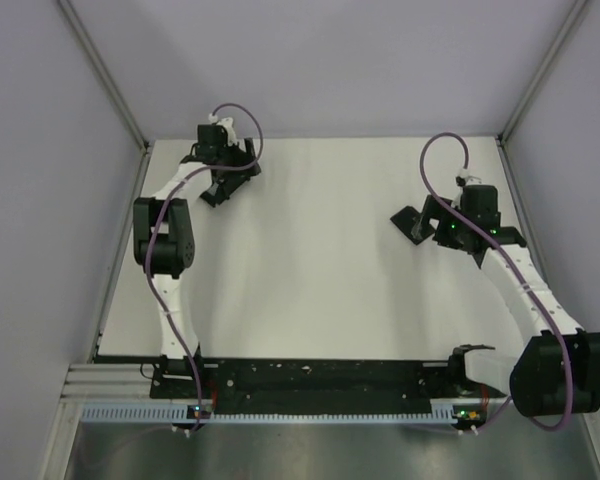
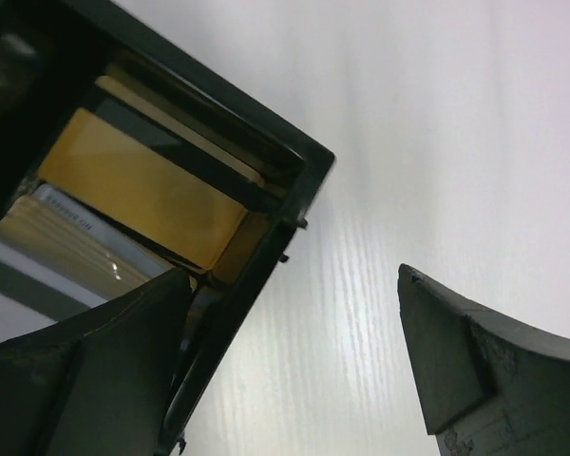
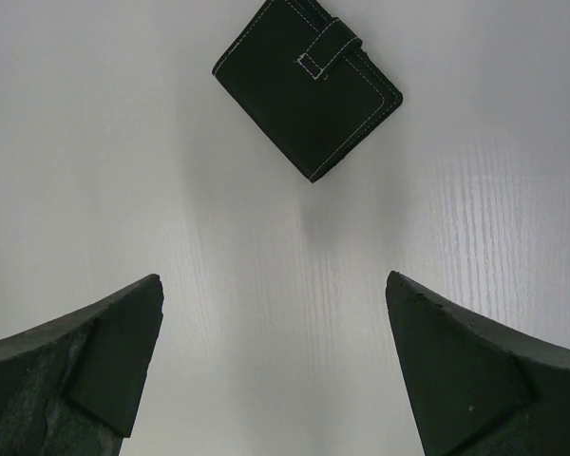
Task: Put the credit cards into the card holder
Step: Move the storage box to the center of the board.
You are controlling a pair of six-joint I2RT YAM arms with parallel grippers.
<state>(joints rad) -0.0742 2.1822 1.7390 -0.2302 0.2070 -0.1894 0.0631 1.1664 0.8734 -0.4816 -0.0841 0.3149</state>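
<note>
Now, my left fingers (image 2: 456, 361): spread wide, gripping nothing; in my wrist view one tip overlaps the near corner of the box (image 2: 294, 161); whether it touches I cannot tell
My right fingers (image 3: 456, 370): spread wide and empty; above bare desk (image 3: 285, 247)
Card holder (image 3: 309, 90): flat, black, pale stitching, a tab strap over one edge; lying on the desk at 12 o'clock from my right fingers, apart from them, turned cornerwise
Credit cards (image 2: 142, 185): inside the open black box, at 10 o'clock from my left fingers; a yellow one on top, paler printed ones beside it
Overhead: my left arm at 11 o'clock of the desk; my right at 3 o'clock; well apart
</note>
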